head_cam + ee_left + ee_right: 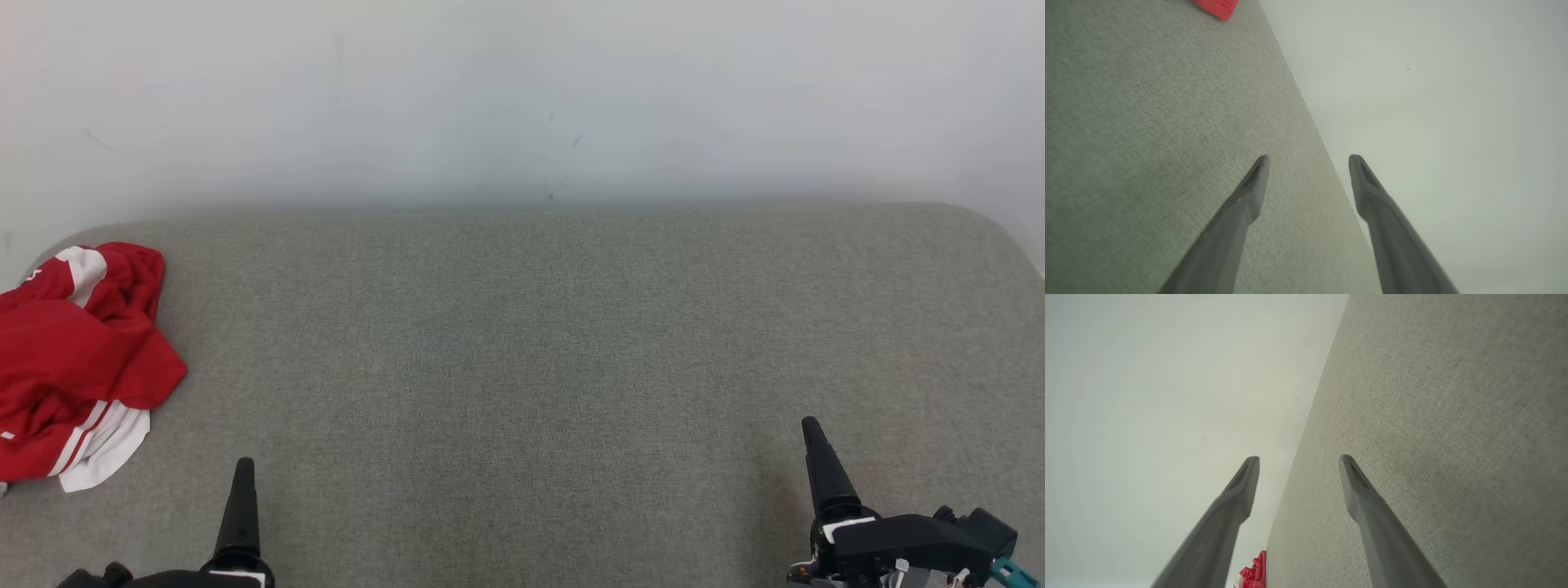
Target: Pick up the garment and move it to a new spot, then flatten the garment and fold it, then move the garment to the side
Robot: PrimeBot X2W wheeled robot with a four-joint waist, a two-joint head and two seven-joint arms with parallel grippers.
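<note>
Head view, and we open on the garment (77, 359): a red top with white stripes, heaped in a crumpled pile out at nine o'clock, part of it running off the picture's edge. Bunched like that, with no flat panel or clean fold showing, it reads as a garment nobody has picked up yet, so I'd call this the very start of the job.

Down at seven o'clock sits the left gripper (243, 482), and over at five o'clock the right gripper (816, 441), both low at the near edge and well apart from each other. That looks like a rest pose, with the middle left free as a working area. The left one is the near neighbour of the pile, so it seems the likelier one to reach first.

Left wrist view: two fingers spread wide, nothing between them, a red corner up at eleven o'clock. Right wrist view: same story, fingers parted and empty, a scrap of red at six o'clock.

Underneath, a grey-green woven surface (522, 343), padded-looking, rounded at its far corners. Behind it at twelve o'clock, a plain pale wall (522, 98) with a few small scuffs.
</note>
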